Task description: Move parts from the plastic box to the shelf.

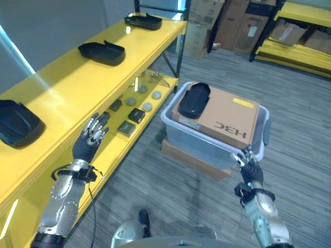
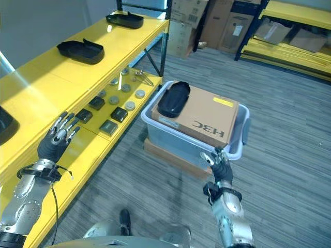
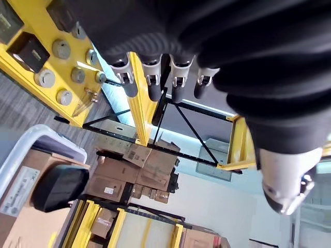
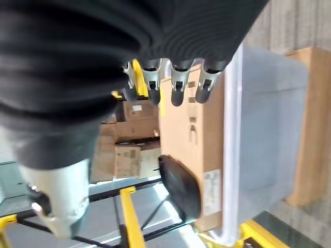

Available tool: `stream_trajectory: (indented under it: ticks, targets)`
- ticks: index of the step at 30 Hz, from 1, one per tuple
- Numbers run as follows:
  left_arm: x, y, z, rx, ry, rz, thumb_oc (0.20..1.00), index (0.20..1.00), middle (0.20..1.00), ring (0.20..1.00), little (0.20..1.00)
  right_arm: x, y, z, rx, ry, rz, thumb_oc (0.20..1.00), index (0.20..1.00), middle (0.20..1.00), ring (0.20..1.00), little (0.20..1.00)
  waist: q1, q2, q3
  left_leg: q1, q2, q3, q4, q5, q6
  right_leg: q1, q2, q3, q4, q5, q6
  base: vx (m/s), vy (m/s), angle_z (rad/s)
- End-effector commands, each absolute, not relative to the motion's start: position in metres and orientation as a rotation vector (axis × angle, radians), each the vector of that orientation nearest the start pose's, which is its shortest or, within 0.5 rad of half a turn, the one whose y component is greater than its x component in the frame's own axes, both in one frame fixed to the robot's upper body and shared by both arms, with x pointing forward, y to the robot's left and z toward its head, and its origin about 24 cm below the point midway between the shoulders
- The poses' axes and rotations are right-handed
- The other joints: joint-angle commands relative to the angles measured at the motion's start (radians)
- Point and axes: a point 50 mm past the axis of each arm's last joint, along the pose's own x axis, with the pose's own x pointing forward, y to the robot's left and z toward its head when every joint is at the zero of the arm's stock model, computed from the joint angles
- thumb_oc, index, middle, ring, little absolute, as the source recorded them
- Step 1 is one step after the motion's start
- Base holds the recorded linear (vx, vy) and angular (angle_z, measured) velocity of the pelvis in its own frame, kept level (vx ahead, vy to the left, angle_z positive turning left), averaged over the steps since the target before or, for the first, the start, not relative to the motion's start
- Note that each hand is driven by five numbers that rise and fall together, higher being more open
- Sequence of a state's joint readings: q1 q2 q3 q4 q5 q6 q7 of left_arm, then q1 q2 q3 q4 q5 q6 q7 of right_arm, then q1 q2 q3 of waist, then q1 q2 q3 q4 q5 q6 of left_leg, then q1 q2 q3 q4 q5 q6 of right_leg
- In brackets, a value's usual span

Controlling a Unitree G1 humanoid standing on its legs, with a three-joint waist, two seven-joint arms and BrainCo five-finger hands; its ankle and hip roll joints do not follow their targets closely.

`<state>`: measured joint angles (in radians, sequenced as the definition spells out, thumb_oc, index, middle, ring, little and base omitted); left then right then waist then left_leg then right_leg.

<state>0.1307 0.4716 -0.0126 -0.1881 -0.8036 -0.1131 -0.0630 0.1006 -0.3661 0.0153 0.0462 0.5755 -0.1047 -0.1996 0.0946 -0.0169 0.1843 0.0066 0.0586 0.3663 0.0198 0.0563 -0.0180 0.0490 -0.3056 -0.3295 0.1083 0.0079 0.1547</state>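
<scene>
Right now both the left hand (image 1: 89,138) and right hand (image 1: 248,161) are released and empty, while the black part (image 1: 194,99) lies atop the cardboard box (image 1: 227,118) in the plastic box (image 1: 207,145), centre frame. A one-handed grab may tip it off. Only the eye views show the parts already on the top shelf (image 1: 67,90).

Two head eye views look down from above, a little apart sideways, sharing the yellow shelf (image 1: 77,88), plastic box (image 1: 207,139) and both arms. Left wrist view sits close behind the left robot hand (image 3: 160,82), facing past its fingers to shelf and box. Right wrist view sits close behind the right robot hand (image 4: 170,82), facing the box just beyond.
</scene>
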Motion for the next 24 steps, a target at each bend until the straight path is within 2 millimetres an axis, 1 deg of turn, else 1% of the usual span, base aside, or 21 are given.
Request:
stream_trajectory:
  ticks: [1, 2, 3, 4, 6, 7, 10, 12, 13, 14, 15, 16, 17, 18, 19, 20, 21, 22, 23, 24]
  targets:
    - [0.225, 0.224, 0.103, -0.38, -0.246, -0.075, 1.0, 1.0, 1.0, 1.0, 1.0, 0.233, -0.235, 0.059, 0.169, -0.076, -0.241, 1.0, 1.0, 1.0, 1.0, 1.0, -0.005, 0.003, -0.073, 0.017, -0.027, -0.11, 0.064, -0.117, 0.039, 0.028, 0.034, -0.003, -0.161, 0.117, 0.05, 0.04, -0.372, -1.33]
    - [0.222, 0.223, 0.099, -0.412, -0.227, -0.084, 1.0, 1.0, 1.0, 1.0, 1.0, 0.229, -0.235, 0.06, 0.167, -0.066, -0.24, 1.0, 1.0, 1.0, 1.0, 1.0, -0.014, -0.002, -0.083, 0.024, -0.014, -0.108, 0.041, -0.106, 0.03, 0.033, 0.052, -0.002, -0.187, 0.112, 0.05, 0.04, -0.254, -0.81]
    - [0.221, 0.222, 0.099, -0.418, -0.223, -0.087, 1.0, 1.0, 1.0, 1.0, 1.0, 0.228, -0.235, 0.06, 0.166, -0.064, -0.239, 1.0, 1.0, 1.0, 1.0, 1.0, -0.017, -0.003, -0.085, 0.027, -0.011, -0.108, 0.033, -0.102, 0.027, 0.032, 0.058, 0.0, -0.191, 0.111, 0.049, 0.06, -0.409, -0.43]
    - [0.219, 0.218, 0.093, -0.416, -0.203, -0.108, 1.0, 1.0, 1.0, 1.0, 1.0, 0.223, -0.238, 0.056, 0.172, -0.048, -0.202, 1.0, 1.0, 1.0, 1.0, 1.0, -0.034, -0.007, -0.096, 0.04, 0.007, -0.109, -0.004, -0.08, 0.013, 0.024, 0.083, 0.009, -0.196, 0.099, 0.036, 0.04, -0.306, -0.27]
    - [0.218, 0.216, 0.092, -0.415, -0.199, -0.116, 1.0, 1.0, 1.0, 1.0, 1.0, 0.221, -0.239, 0.056, 0.175, -0.05, -0.195, 1.0, 1.0, 1.0, 1.0, 1.0, -0.038, -0.007, -0.098, 0.043, 0.011, -0.109, -0.012, -0.075, 0.01, 0.022, 0.089, 0.012, -0.196, 0.096, 0.032, 0.04, -0.255, -0.15]
    - [0.217, 0.214, 0.089, -0.428, -0.189, -0.138, 1.0, 1.0, 1.0, 1.0, 1.0, 0.217, -0.241, 0.055, 0.18, -0.041, -0.19, 1.0, 1.0, 1.0, 1.0, 1.0, -0.05, -0.009, -0.103, 0.05, 0.024, -0.11, -0.03, -0.061, 0.0, 0.017, 0.108, 0.017, -0.196, 0.088, 0.018, 0.04, -0.236, -0.09]
    - [0.216, 0.211, 0.087, -0.438, -0.183, -0.152, 1.0, 1.0, 1.0, 1.0, 1.0, 0.213, -0.246, 0.055, 0.19, -0.036, -0.185, 1.0, 1.0, 1.0, 1.0, 1.0, -0.062, -0.011, -0.11, 0.053, 0.041, -0.108, -0.04, -0.047, -0.013, 0.012, 0.131, 0.019, -0.196, 0.081, 0.005, 0.03, -0.256, -0.03]
    - [0.218, 0.209, 0.085, -0.447, -0.181, -0.159, 1.0, 1.0, 1.0, 1.0, 1.0, 0.212, -0.25, 0.054, 0.194, -0.036, -0.176, 1.0, 1.0, 1.0, 1.0, 1.0, -0.074, -0.018, -0.11, 0.043, 0.064, -0.118, -0.019, -0.041, -0.029, 0.006, 0.158, 0.024, -0.196, 0.076, -0.016, 0.02, -0.403, -0.05]
    - [0.222, 0.206, 0.082, -0.471, -0.184, -0.158, 1.0, 1.0, 1.0, 1.0, 1.0, 0.215, -0.253, 0.056, 0.186, -0.043, -0.164, 1.0, 1.0, 1.0, 1.0, 1.0, -0.083, -0.026, -0.097, 0.013, 0.092, -0.133, 0.05, -0.046, -0.042, 0.001, 0.178, 0.033, -0.19, 0.076, -0.04, 0.0, -0.405, 0.02]
    - [0.223, 0.206, 0.08, -0.484, -0.188, -0.153, 1.0, 1.0, 1.0, 1.0, 1.0, 0.217, -0.254, 0.057, 0.181, -0.043, -0.161, 1.0, 1.0, 1.0, 1.0, 1.0, -0.085, -0.03, -0.089, -0.007, 0.106, -0.141, 0.096, -0.04, -0.049, -0.002, 0.185, 0.039, -0.183, 0.075, -0.05, -0.03, -0.399, 0.04]
    - [0.226, 0.206, 0.079, -0.512, -0.192, -0.144, 1.0, 1.0, 1.0, 1.0, 1.0, 0.22, -0.255, 0.059, 0.176, -0.049, -0.157, 1.0, 1.0, 1.0, 1.0, 1.0, -0.085, -0.031, -0.072, -0.051, 0.128, -0.166, 0.185, -0.005, -0.062, -0.003, 0.199, 0.052, -0.173, 0.073, -0.067, -0.04, -0.286, -0.04]
    - [0.228, 0.207, 0.079, -0.537, -0.196, -0.134, 1.0, 1.0, 1.0, 1.0, 1.0, 0.223, -0.255, 0.061, 0.17, -0.053, -0.15, 1.0, 1.0, 1.0, 1.0, 1.0, -0.083, -0.031, -0.056, -0.098, 0.141, -0.205, 0.279, 0.026, -0.069, -0.004, 0.214, 0.069, -0.163, 0.069, -0.082, -0.02, -0.352, -0.31]
    - [0.231, 0.215, 0.077, -0.552, -0.204, -0.095, 1.0, 1.0, 1.0, 1.0, 1.0, 0.228, -0.255, 0.061, 0.15, -0.053, -0.138, 1.0, 1.0, 1.0, 1.0, 1.0, -0.072, -0.029, -0.022, -0.177, 0.118, -0.301, 0.42, 0.056, -0.055, -0.003, 0.243, 0.124, -0.13, 0.054, -0.11, 0.0, -0.234, -0.42]
    - [0.231, 0.218, 0.077, -0.54, -0.211, -0.078, 1.0, 1.0, 1.0, 1.0, 1.0, 0.23, -0.255, 0.06, 0.145, -0.053, -0.13, 1.0, 1.0, 1.0, 1.0, 1.0, -0.064, -0.027, -0.015, -0.195, 0.089, -0.33, 0.415, 0.062, -0.048, -0.004, 0.25, 0.144, -0.118, 0.046, -0.112, 0.04, -0.128, -0.48]
    - [0.231, 0.22, 0.077, -0.531, -0.215, -0.066, 1.0, 1.0, 1.0, 1.0, 1.0, 0.231, -0.255, 0.059, 0.142, -0.05, -0.127, 1.0, 1.0, 1.0, 1.0, 1.0, -0.059, -0.025, -0.013, -0.208, 0.059, -0.349, 0.376, 0.072, -0.043, -0.006, 0.255, 0.158, -0.11, 0.039, -0.111, 0.05, 0.013, -0.61]
    - [0.231, 0.22, 0.077, -0.53, -0.216, -0.064, 1.0, 1.0, 1.0, 1.0, 1.0, 0.231, -0.255, 0.059, 0.142, -0.049, -0.129, 1.0, 1.0, 1.0, 1.0, 1.0, -0.057, -0.025, -0.012, -0.208, 0.053, -0.351, 0.366, 0.074, -0.043, -0.005, 0.256, 0.161, -0.109, 0.037, -0.11, 0.19, 0.128, -1.04]
    - [0.231, 0.222, 0.081, -0.529, -0.223, -0.037, 1.0, 1.0, 1.0, 1.0, 1.0, 0.231, -0.256, 0.058, 0.135, -0.041, -0.128, 1.0, 1.0, 1.0, 1.0, 1.0, -0.047, -0.011, -0.011, -0.194, 0.018, -0.366, 0.155, 0.112, -0.043, 0.006, 0.262, 0.171, -0.1, 0.027, -0.099, 0.22, 0.152, -1.06]
    - [0.23, 0.223, 0.082, -0.529, -0.225, -0.026, 1.0, 1.0, 1.0, 1.0, 1.0, 0.23, -0.257, 0.057, 0.13, -0.038, -0.126, 1.0, 1.0, 1.0, 1.0, 1.0, -0.047, -0.004, -0.011, -0.193, 0.014, -0.366, 0.092, 0.138, -0.047, 0.011, 0.265, 0.173, -0.1, 0.028, -0.096, 0.3, 0.189, -0.81]
    - [0.229, 0.225, 0.082, -0.53, -0.228, -0.008, 1.0, 1.0, 1.0, 1.0, 1.0, 0.227, -0.259, 0.055, 0.128, -0.029, -0.13, 1.0, 1.0, 1.0, 1.0, 1.0, -0.046, 0.007, -0.008, -0.2, 0.011, -0.368, 0.028, 0.196, -0.055, 0.02, 0.27, 0.175, -0.095, 0.028, -0.093, 0.29, 0.165, -0.48]
    - [0.229, 0.229, 0.083, -0.535, -0.227, 0.008, 1.0, 1.0, 1.0, 1.0, 1.0, 0.224, -0.261, 0.053, 0.139, -0.02, -0.133, 1.0, 1.0, 1.0, 1.0, 1.0, -0.045, 0.016, -0.002, -0.224, 0.006, -0.374, -0.028, 0.238, -0.062, 0.029, 0.271, 0.174, -0.077, 0.023, -0.092, 0.29, 0.163, -0.36]
